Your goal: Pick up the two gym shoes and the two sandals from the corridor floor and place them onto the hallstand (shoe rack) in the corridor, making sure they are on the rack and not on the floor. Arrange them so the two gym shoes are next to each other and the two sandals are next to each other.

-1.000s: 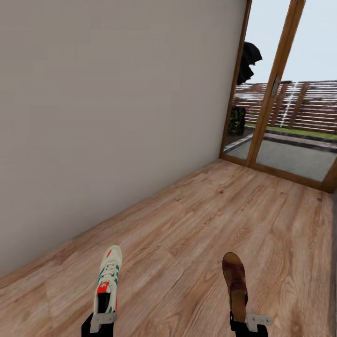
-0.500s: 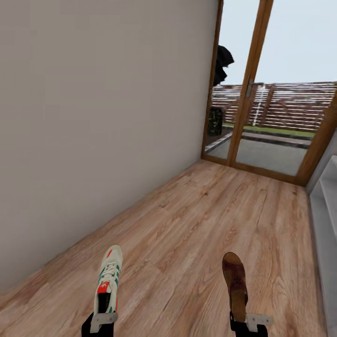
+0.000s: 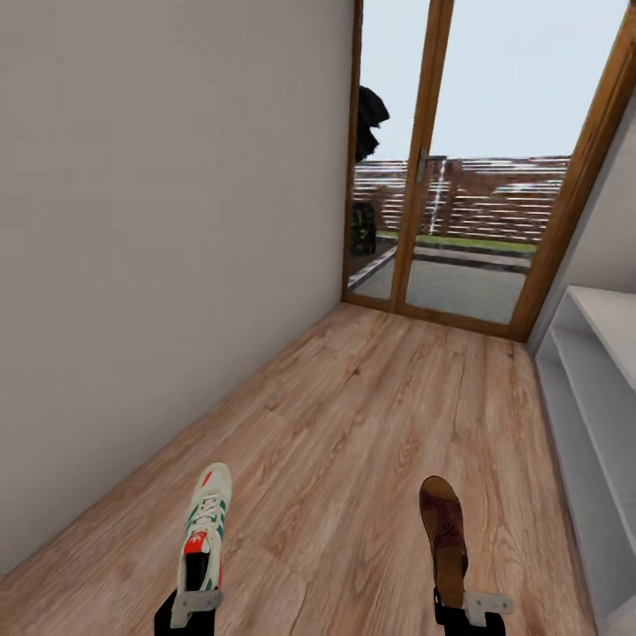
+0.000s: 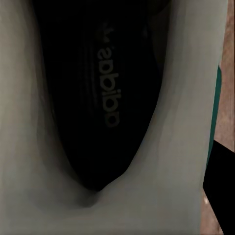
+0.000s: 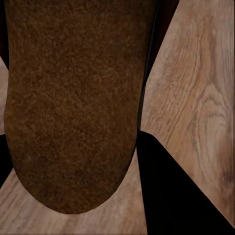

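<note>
Currently my left gripper (image 3: pixel 190 609) clamps a gym shoe (image 3: pixel 204 528) lower left, right gripper (image 3: pixel 468 609) a sandal (image 3: pixel 443 528) lower right; I should approach the hallstand (image 3: pixel 590 389) at right edge squarely, keeping both level.

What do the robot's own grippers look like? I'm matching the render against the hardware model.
In the head view, little of either shows at the bottom edge. The left gripper is a black body with a pale grey metal bracket across its front, dotted with small holes. The right gripper matches: black body, similar grey bracket. No cables or markings are visible.

Corridor floor (image 3: pixel 371 424) open ahead; wall (image 3: pixel 159 221) left, hallstand (image 3: pixel 592 424) seemingly right.
</note>
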{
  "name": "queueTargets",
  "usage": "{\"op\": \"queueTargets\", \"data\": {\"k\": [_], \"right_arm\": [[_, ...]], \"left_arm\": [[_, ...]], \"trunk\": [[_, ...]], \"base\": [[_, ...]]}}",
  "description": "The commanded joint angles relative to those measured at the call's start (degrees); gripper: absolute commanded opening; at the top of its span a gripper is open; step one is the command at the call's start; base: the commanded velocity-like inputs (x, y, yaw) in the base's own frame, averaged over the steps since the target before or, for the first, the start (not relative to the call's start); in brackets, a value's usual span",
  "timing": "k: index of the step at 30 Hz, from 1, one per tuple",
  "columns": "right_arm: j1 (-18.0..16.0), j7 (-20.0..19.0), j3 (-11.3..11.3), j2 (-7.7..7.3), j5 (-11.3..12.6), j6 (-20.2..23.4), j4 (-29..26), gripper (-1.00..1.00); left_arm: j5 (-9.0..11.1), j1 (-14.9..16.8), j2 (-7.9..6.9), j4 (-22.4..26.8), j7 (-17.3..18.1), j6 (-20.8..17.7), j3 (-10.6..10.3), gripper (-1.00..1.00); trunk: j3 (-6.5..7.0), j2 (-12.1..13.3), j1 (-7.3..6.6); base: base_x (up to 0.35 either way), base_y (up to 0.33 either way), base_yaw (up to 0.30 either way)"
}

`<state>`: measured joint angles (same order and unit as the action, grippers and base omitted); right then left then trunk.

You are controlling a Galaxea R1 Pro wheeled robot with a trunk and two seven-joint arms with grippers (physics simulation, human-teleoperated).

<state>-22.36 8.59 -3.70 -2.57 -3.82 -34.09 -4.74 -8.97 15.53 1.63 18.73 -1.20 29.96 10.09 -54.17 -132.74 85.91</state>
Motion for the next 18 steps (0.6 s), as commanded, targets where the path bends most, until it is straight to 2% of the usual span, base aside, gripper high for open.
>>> {"op": "queueTargets", "data": {"k": [1, 9, 18], "right_arm": [[0.0, 0.0, -0.3, 0.02, -0.2, -0.2, 0.1, -1.00], [0.0, 0.0, -0.3, 0.02, -0.2, -0.2, 0.1, -1.00], [0.0, 0.0, -0.3, 0.02, -0.2, -0.2, 0.1, -1.00]], "left_arm": [[-0.6, 0.0, 0.04, 0.0, -0.1, 0.2, 0.4, -1.00], [-0.6, 0.0, 0.04, 0.0, 0.0, 0.2, 0.4, -1.00], [-0.6, 0.0, 0.04, 0.0, 0.1, 0.2, 0.4, -1.00]], "trunk": [[-0.05, 0.0, 0.02], [-0.05, 0.0, 0.02], [-0.05, 0.0, 0.02]], "base": [[0.336, 0.002, -0.300], [0.336, 0.094, -0.300], [0.310, 0.193, -0.300]]}}
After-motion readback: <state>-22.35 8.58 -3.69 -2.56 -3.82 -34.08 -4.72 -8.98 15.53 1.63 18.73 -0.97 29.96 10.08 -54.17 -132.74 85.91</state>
